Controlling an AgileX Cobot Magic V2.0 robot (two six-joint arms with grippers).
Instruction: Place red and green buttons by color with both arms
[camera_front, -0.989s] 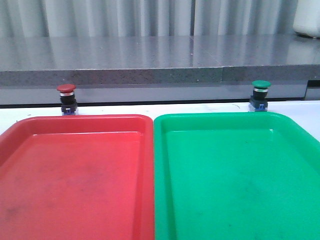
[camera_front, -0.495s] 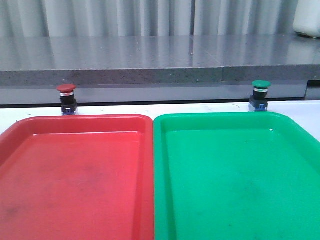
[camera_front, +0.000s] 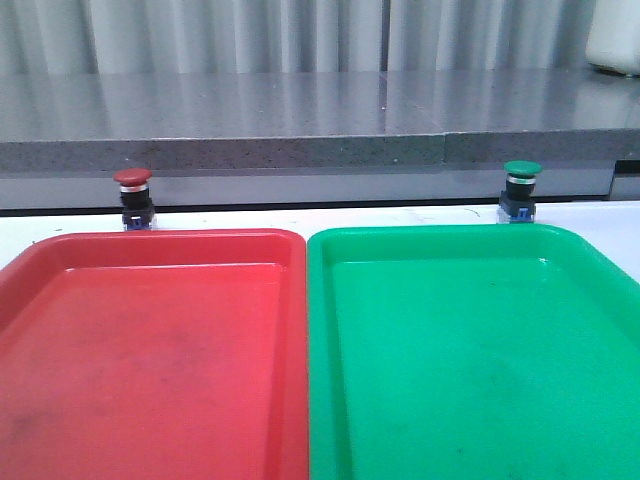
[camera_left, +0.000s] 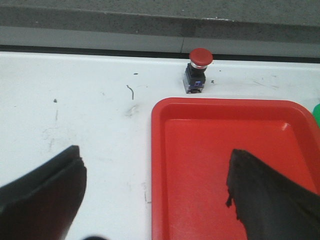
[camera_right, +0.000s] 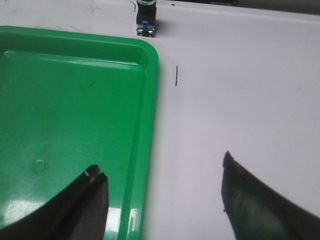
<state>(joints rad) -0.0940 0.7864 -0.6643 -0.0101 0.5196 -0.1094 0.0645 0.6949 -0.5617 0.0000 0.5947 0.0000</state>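
White bench (camera_front: 420, 213) is carrying your red button (camera_front: 133, 198) upper left, green button (camera_front: 520, 189) upper right, each behind its matching tray; left pincer (camera_left: 155, 192) and right pincer (camera_right: 162, 200) are gaping apart, holding nothing.

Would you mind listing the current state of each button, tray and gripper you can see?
red button: upright on the table behind the red tray, not held.
green button: upright on the table behind the green tray, not held.
red tray: nothing in it.
green tray: nothing in it.
left gripper: fingers wide open, holding nothing.
right gripper: fingers wide open, holding nothing.
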